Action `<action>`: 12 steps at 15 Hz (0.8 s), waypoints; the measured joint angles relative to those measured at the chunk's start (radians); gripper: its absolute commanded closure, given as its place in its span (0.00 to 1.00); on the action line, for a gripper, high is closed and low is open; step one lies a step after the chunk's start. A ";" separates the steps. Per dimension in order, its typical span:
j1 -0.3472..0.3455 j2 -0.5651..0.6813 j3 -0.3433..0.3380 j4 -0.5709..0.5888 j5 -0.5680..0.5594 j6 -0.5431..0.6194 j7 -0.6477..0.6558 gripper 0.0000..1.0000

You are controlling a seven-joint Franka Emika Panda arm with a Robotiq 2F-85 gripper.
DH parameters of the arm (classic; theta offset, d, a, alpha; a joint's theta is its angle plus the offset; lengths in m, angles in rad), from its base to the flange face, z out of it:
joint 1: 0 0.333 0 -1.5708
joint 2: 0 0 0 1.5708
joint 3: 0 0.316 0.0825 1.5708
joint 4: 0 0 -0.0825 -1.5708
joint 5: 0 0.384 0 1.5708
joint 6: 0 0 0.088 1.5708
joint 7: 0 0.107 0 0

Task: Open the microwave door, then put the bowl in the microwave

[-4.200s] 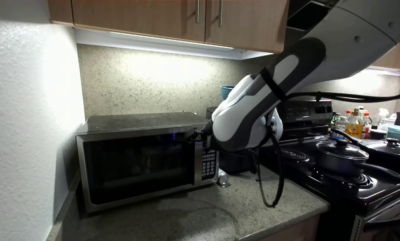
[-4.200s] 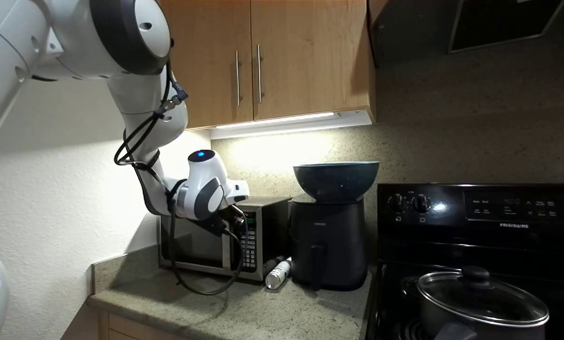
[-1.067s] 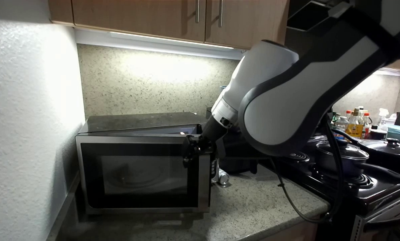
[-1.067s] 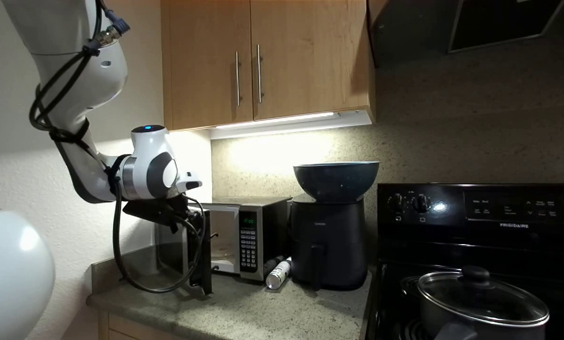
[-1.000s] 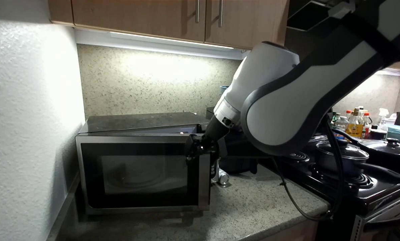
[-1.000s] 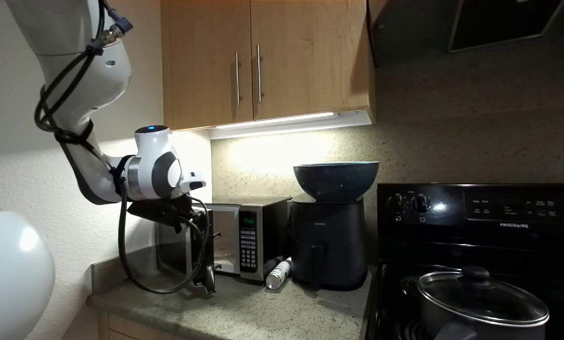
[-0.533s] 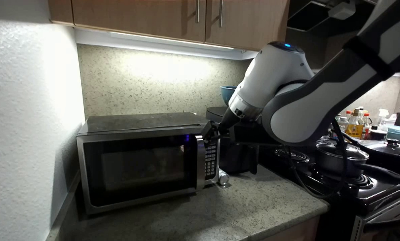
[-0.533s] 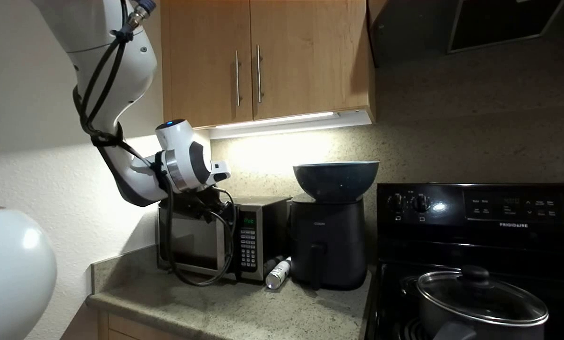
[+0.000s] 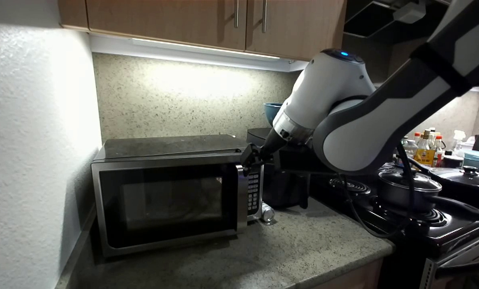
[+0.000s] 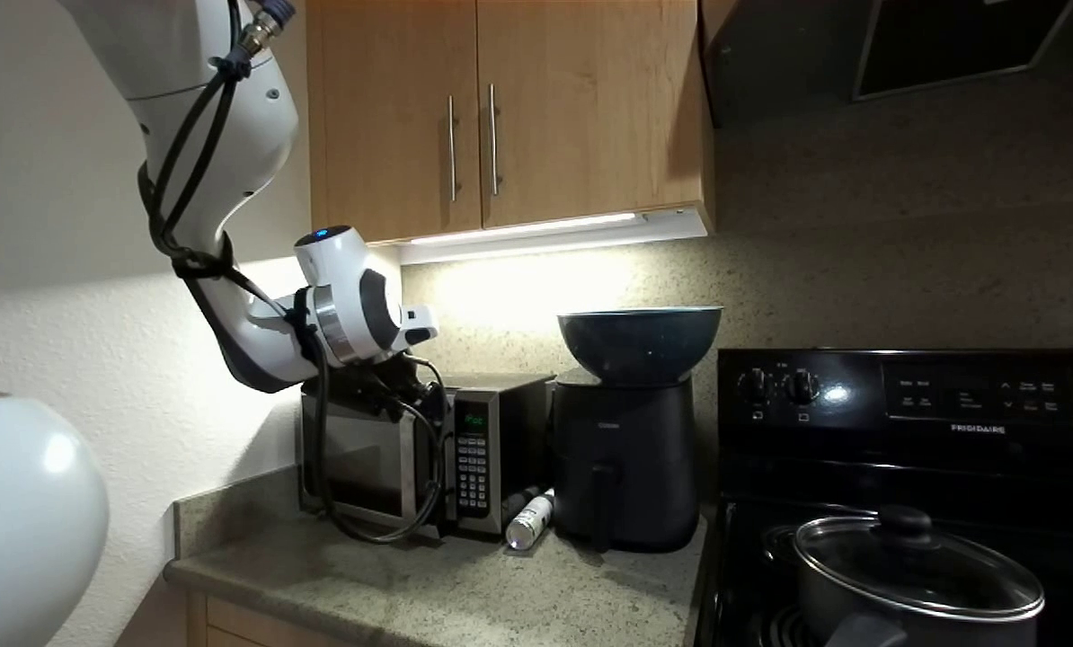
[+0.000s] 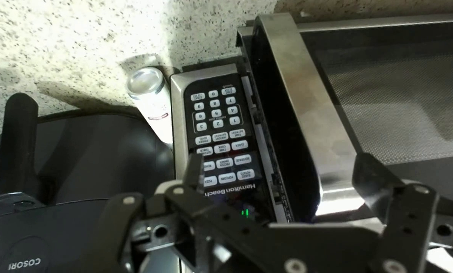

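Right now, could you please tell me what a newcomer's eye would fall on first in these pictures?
Probably the white robot arm, slanting down with jaws apart near the handle of the slightly open microwave door. Next, likely the large teal-blue bowl, perched on the black air fryer beside the microwave.

Exterior view: near, facing boxy stainless-steel microwave (image 9: pixel 175 188) from above. Exterior view: farther, near-level, facing glossy teal-blue round bowl (image 10: pixel 640 347). Both share these. Wrist view: closest, downward.

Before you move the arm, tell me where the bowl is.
In an exterior view, the bowl sits upright on top of the black air fryer, right of the microwave and left of the stove in the picture.
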 measured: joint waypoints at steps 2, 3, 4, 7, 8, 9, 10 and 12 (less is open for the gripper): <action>0.000 0.004 -0.005 0.002 0.000 0.095 0.000 0.00; 0.000 0.008 -0.011 0.004 0.000 0.163 0.001 0.00; -0.001 0.014 -0.016 0.006 0.000 0.231 0.001 0.00; -0.002 0.040 -0.033 0.015 0.014 0.429 0.002 0.00; -0.002 0.051 -0.037 0.021 0.019 0.451 0.002 0.00; -0.001 0.059 -0.038 0.029 0.023 0.451 0.002 0.00; -0.001 0.061 -0.037 0.033 0.023 0.441 0.002 0.00; -0.096 0.059 0.089 0.033 0.132 0.426 -0.081 0.00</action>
